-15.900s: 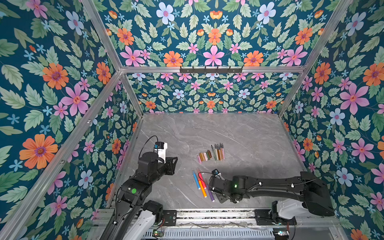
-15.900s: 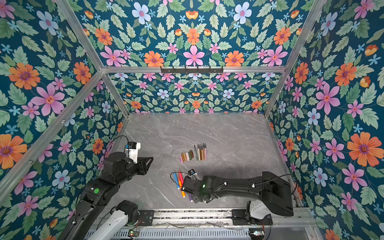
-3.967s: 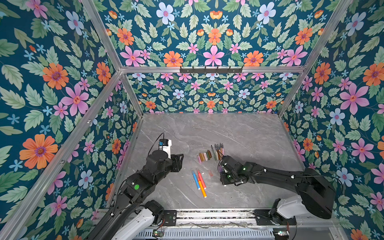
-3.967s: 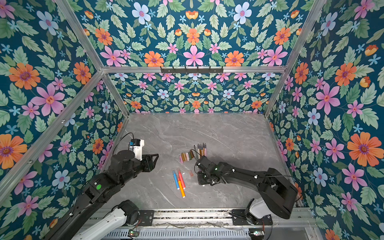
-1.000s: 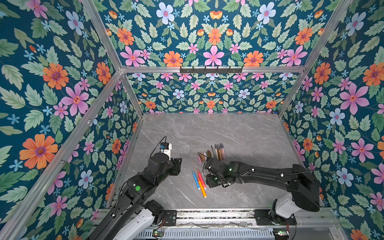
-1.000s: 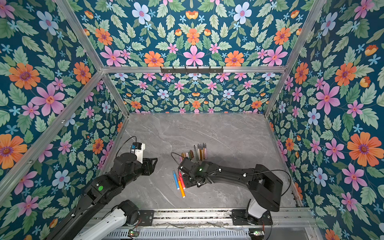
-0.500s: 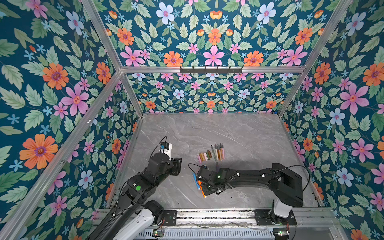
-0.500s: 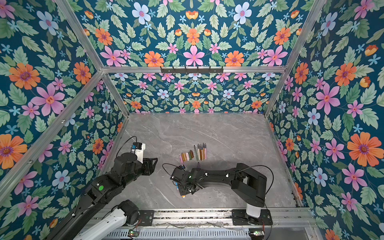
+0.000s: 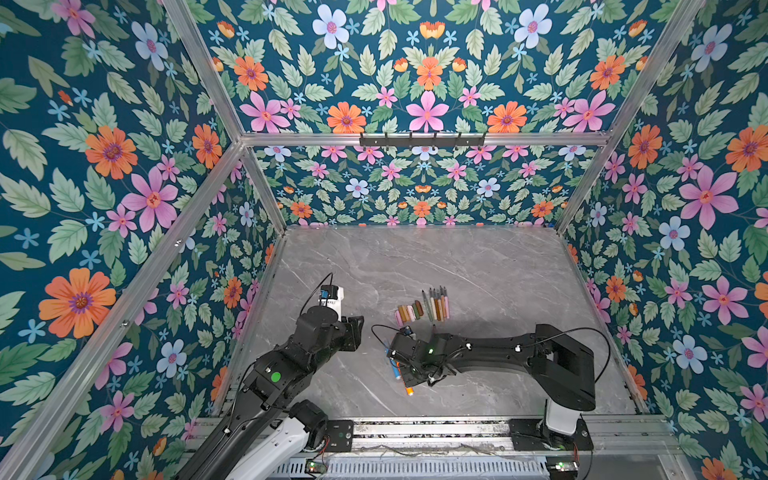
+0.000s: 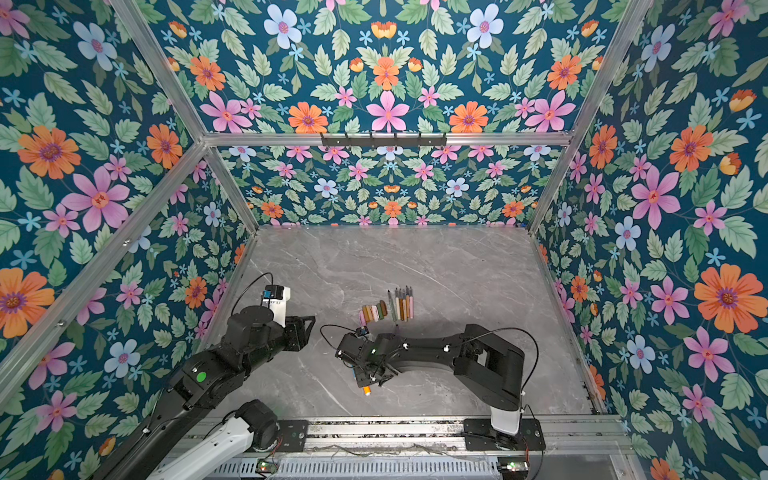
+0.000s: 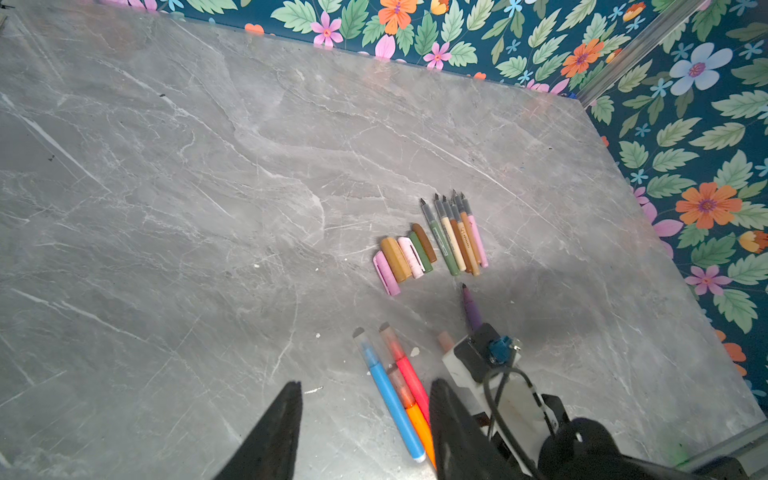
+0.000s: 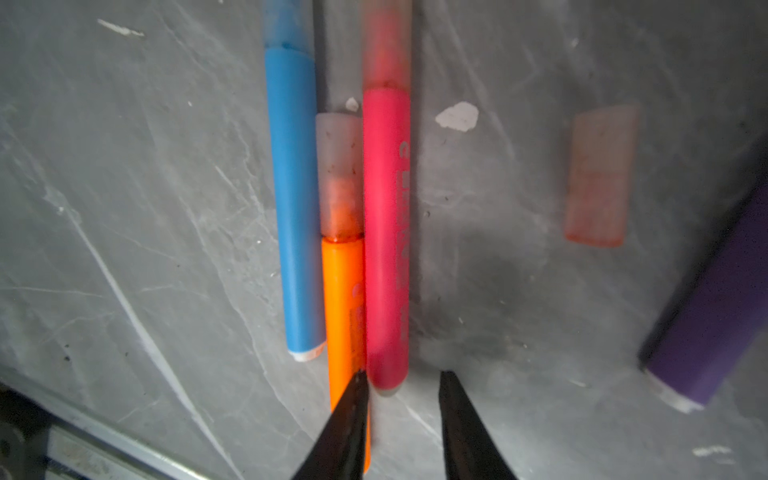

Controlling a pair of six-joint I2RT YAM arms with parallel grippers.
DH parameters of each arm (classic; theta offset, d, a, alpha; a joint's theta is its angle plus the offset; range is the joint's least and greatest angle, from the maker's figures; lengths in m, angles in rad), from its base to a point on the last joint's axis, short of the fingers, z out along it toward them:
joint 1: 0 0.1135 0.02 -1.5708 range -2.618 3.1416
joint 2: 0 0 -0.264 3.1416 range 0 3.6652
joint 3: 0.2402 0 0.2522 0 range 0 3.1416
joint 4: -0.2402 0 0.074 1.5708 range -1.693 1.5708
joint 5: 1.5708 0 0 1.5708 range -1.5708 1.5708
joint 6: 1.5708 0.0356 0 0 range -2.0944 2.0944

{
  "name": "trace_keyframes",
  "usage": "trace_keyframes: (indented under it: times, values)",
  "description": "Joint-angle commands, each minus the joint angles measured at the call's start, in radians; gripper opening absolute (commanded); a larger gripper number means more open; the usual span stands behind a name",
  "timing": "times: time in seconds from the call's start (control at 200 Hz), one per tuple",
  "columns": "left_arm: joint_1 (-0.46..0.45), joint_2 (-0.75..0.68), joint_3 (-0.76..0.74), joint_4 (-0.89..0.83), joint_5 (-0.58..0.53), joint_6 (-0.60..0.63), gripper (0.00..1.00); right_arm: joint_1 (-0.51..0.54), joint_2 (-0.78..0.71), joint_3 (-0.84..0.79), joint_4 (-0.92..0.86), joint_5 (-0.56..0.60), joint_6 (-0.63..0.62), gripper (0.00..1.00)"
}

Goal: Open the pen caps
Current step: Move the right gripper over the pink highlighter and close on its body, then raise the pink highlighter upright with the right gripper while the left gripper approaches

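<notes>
Right now the right gripper (image 12: 403,380) stands narrowly open astride the butt end of the pink pen (image 12: 386,228), gripping nothing that I can see. One jaw overlaps the orange pen (image 12: 343,299), which touches the pink pen, with the blue pen (image 12: 293,208) just beyond. All three wear translucent pen caps (image 12: 386,37) at their far ends (a loose cap (image 12: 600,174) lies apart on the pink pen's other side, near the purple pen (image 12: 706,311)). Closing here could pinch or shove the orange pen too, or roll the pink one. The front rail (image 12: 83,436) sits close behind the butt end, and bare table (image 12: 490,270) lies toward the loose cap. The left gripper (image 11: 365,383) hangs nearby, half open and empty.
</notes>
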Motion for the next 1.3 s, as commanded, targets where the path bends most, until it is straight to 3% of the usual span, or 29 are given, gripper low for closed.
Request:
trace_keyframes:
  times: [0.0, 0.925, 1.295]
  values:
    - [0.001, -0.001, 0.001, 0.021, 0.004, 0.009, 0.52, 0.000, 0.013, 0.017, -0.035, 0.028, 0.003, 0.31]
    - [0.000, 0.002, -0.001, 0.022, 0.005, 0.010, 0.52, -0.043, 0.105, 0.086, -0.061, 0.004, -0.024, 0.27]
    - [0.001, 0.004, 0.000, 0.021, -0.005, 0.010, 0.52, -0.055, 0.091, 0.095, -0.066, -0.007, -0.057, 0.13]
